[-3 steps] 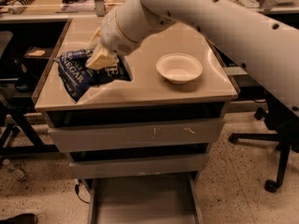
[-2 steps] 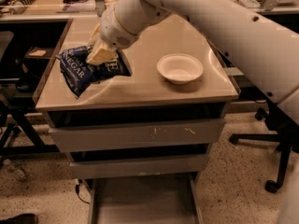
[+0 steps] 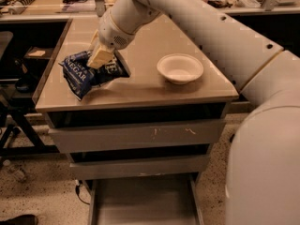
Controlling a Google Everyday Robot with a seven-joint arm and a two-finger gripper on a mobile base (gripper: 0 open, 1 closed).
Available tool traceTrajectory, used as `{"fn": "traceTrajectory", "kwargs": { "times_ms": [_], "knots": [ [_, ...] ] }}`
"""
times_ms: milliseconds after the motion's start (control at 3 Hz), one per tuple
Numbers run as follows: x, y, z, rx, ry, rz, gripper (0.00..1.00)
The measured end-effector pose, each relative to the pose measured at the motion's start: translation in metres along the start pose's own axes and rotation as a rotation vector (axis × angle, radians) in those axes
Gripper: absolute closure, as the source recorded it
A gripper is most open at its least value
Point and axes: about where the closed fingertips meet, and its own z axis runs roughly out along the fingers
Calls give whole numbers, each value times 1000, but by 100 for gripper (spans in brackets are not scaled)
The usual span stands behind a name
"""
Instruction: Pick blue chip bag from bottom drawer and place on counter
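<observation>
Beige-grey tabletop (image 3: 154, 86) carries a white bowl (image 3: 180, 68) towards its right side and the blue chip bag (image 3: 82, 76) at its left front, the bag's lower corner close to the front edge. The claw (image 3: 101, 56) sits at the bag's upper edge, over the left of the tabletop, clenched on the bag. Below the two drawer fronts, the bottom drawer (image 3: 145, 200) stands pulled out, its grey floor showing.

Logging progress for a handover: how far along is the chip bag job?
Done: the blue chip bag is out of the bottom drawer, which stands open showing bare floor, and looks to rest on the counter near its left edge, left of a white bowl. In hand: the tool sits on the bag's top. Left: freeing the bag and drawing the arm away.
</observation>
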Motion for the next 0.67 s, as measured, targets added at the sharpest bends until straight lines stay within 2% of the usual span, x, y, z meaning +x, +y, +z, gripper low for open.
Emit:
{"fn": "traceTrajectory", "kwargs": {
  "times_ms": [333,667],
  "knots": [
    [10,-4,20,-56,-3,14,100],
    [20,-2,35,-84,-12,37,100]
  ]
}}
